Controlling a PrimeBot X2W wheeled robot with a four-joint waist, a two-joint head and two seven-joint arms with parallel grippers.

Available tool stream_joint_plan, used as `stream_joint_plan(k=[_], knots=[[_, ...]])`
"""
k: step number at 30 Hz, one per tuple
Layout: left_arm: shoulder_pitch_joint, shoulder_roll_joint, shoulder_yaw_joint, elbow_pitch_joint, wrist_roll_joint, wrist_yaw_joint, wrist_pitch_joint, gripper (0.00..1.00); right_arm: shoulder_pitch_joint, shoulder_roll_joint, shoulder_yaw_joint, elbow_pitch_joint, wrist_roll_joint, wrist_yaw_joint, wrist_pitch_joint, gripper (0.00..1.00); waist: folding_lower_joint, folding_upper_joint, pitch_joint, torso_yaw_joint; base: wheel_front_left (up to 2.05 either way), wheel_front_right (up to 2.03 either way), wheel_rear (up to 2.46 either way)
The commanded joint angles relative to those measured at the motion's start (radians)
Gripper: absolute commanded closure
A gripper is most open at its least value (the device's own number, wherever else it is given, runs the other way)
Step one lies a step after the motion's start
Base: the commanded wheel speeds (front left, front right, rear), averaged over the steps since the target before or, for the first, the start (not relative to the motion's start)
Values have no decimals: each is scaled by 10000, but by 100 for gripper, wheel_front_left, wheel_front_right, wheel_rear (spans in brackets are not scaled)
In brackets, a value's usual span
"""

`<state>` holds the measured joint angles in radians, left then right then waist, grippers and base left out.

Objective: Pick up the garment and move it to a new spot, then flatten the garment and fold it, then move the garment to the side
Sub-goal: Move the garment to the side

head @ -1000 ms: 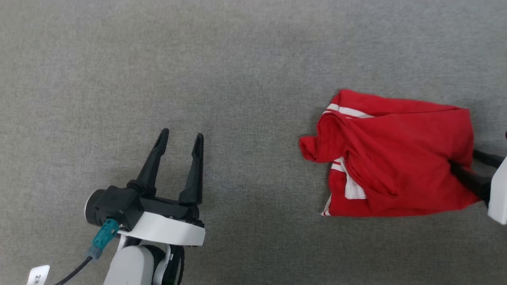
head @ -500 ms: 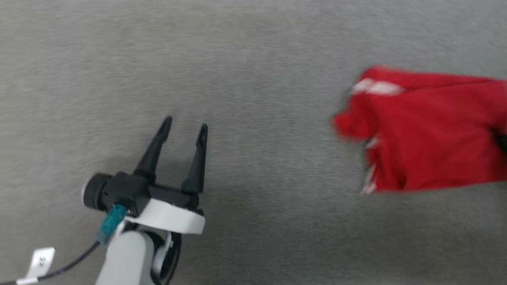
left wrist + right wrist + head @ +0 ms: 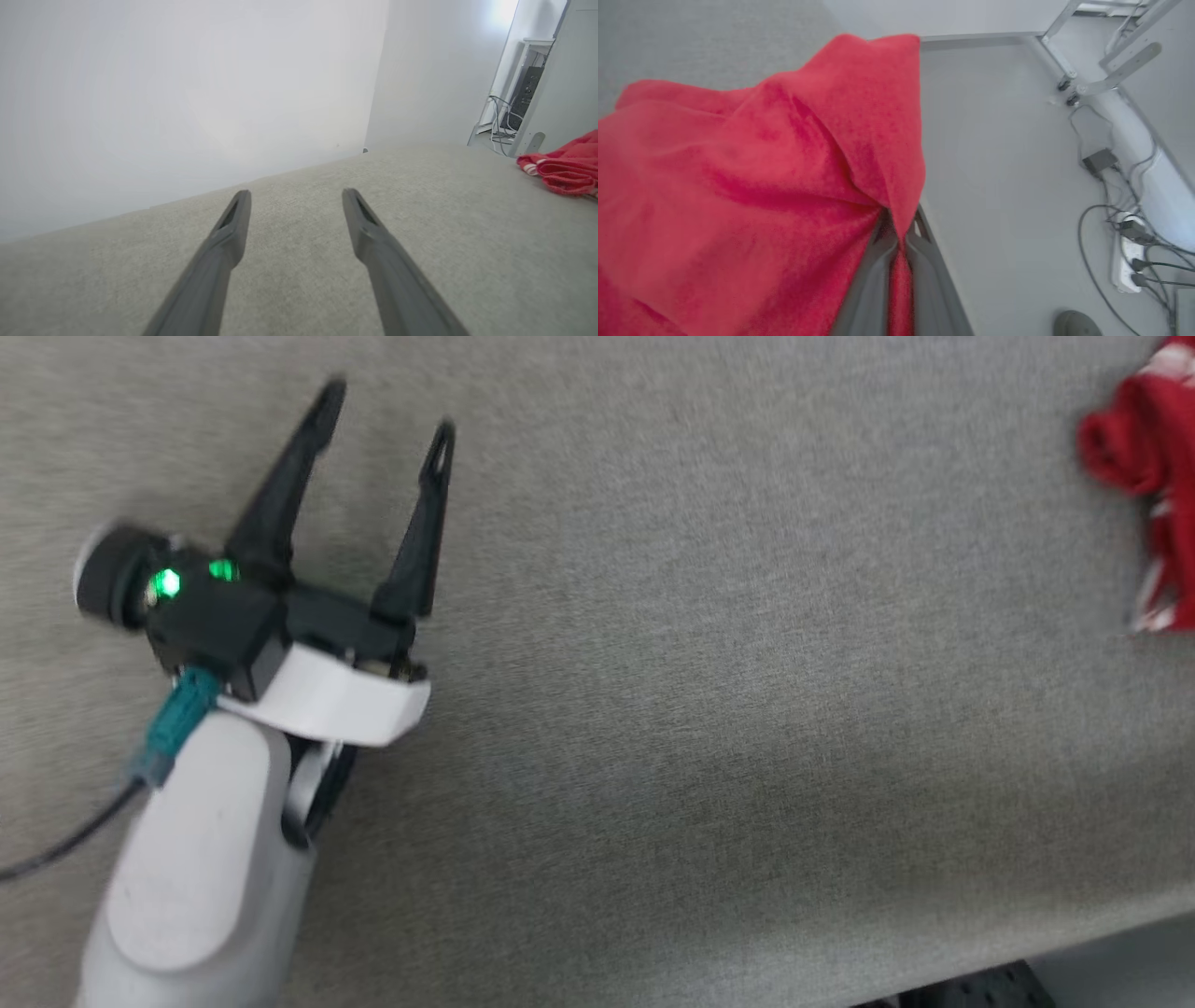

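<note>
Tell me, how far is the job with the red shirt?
Done: the right gripper is shut on the garment. In hand: holding it at the table edge. Remaining: setting it down; whether folding is finished I cannot tell, it looks bunched. The left gripper is open.

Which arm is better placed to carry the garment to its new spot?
Right. The right gripper is shut on a fold of the garment. The left gripper stands open above the grey surface, well apart from the garment.
</note>
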<state>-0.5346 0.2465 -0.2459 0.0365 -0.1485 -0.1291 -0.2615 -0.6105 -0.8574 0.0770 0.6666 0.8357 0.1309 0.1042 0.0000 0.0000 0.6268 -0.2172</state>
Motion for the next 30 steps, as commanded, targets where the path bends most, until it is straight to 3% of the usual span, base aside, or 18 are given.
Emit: stream_joint_plan(k=[1, 8, 14, 15, 16, 17, 26, 30], knots=[[-421, 112, -110, -46, 91, -18, -45, 0, -483, 29, -12, 453, -307, -5, -309, 100, 0, 0, 621, -349, 0, 0, 0], [-1156, 315, -319, -145, 165, -18, -21, 0, -2465, 599, 437, 2359, -1440, -5, -1388, 100, 0, 0, 1170, -258, 0, 0, 0], [-787, 283, -48, -275, 206, 5, -19, 0, -3352, 1010, 848, 3759, -1921, -5, -2059, 100, 0, 0, 1171, -12, 0, 0, 0], [-711, 251, -9, -306, 211, 5, -19, 0, -3424, 1008, 904, 3927, -1954, -5, -2161, 71, 0, 0, 1109, 29, 0, 0, 0], [-646, 204, 24, -322, 205, 5, -19, 0, -3489, 1012, 951, 4081, -1995, -5, -2312, 8, 0, 0, 1024, 67, 0, 0, 0], [-569, 135, 87, -342, 206, 5, -19, 0, -3518, 1022, 1009, 4229, -2037, -5, -2462, 0, 0, 0, 913, 98, 0, 0, 0], [388, -443, 518, -197, -60, 3, -25, 0, -3067, 1076, 1859, 4266, -2314, -5, -3194, 0, 0, 0, -657, 470, 0, 0, 0], [1166, -724, 805, 19, -259, 3, -25, 0, -2471, 1431, 2480, 3388, -2052, -5, -3450, 0, 0, 0, -1608, 780, 0, 0, 0]])
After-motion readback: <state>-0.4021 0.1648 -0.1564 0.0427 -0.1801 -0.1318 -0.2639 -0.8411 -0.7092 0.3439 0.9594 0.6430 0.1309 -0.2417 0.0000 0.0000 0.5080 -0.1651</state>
